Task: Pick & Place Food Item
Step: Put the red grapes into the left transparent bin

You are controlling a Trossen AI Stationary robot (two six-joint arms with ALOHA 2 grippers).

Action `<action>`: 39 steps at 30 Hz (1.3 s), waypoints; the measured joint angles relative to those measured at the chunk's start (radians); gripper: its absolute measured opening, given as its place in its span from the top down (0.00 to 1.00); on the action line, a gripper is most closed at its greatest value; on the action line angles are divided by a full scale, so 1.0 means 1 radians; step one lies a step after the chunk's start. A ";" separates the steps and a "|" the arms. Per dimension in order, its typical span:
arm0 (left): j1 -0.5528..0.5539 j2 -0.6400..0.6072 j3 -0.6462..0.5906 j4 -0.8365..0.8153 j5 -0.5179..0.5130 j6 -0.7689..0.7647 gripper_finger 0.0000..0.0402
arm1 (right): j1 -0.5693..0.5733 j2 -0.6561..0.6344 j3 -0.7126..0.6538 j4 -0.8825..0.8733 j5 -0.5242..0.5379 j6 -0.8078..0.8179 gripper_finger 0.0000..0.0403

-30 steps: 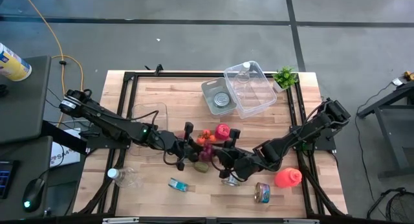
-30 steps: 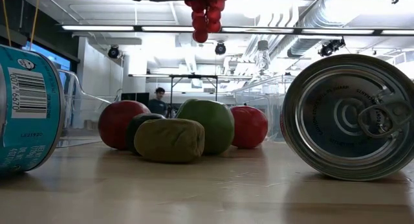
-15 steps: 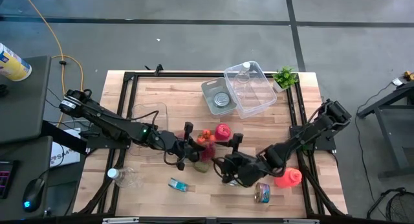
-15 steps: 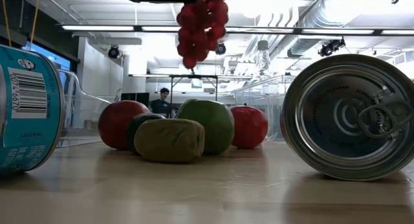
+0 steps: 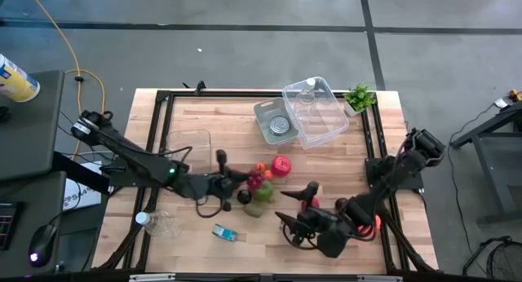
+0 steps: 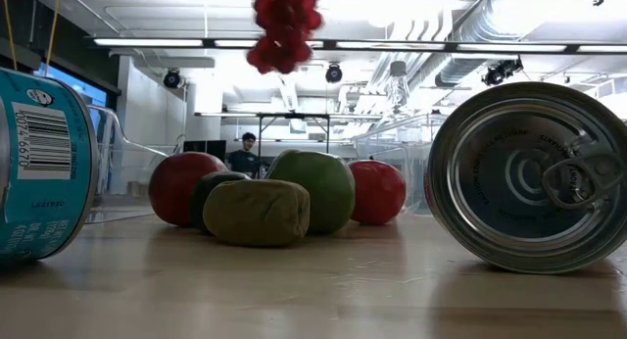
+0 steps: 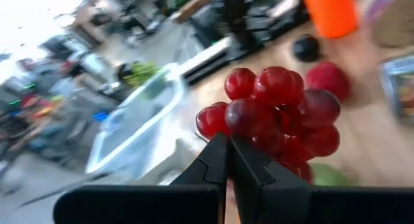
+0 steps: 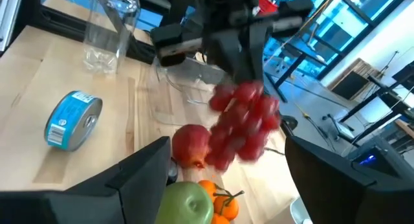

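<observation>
A bunch of red grapes (image 7: 272,114) hangs above the fruit pile in the middle of the table, held by my left gripper (image 5: 242,178), which reaches in from the left. The low view shows the grapes (image 6: 282,25) high above the table. Below them, resting on the wood, are a red apple (image 6: 184,187), a green apple (image 6: 313,187), a second red fruit (image 6: 377,190) and an olive-green piece (image 6: 257,212). My right gripper (image 5: 287,214) stands open near the table's near edge, right of the pile, with nothing between its fingers. My left gripper pinches the near end of the grape bunch (image 7: 223,125) between its two shut fingertips (image 7: 217,156); the fingers hide the exact spot. The fingers come in about level from the table's left. The bunch hangs past and below the fingertips, clear of the table and the fruit.
A clear bin (image 5: 314,111) and a grey tray holding a can (image 5: 277,123) stand at the far middle, with a small plant (image 5: 359,96) beside them. A blue can (image 5: 227,232) and a plastic bottle (image 5: 159,223) lie near left. A silver can (image 6: 529,177) lies by the low camera.
My right gripper has opened and drawn back from the fruit pile toward the table's near right corner. My left gripper has turned and moved a little toward the table's left with the grapes, which have swung and stay lifted clear.
</observation>
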 joint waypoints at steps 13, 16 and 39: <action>-0.185 -0.193 0.000 -0.233 -0.452 -0.041 1.00 | 0.040 0.000 0.000 -0.015 0.028 0.003 0.28; -0.186 -0.252 0.000 -0.316 -0.505 -0.108 1.00 | 0.039 0.000 0.000 -0.015 0.028 0.003 0.28; 0.256 -0.625 0.000 -1.098 0.122 -0.800 1.00 | 0.038 0.000 0.000 -0.088 0.024 0.083 0.28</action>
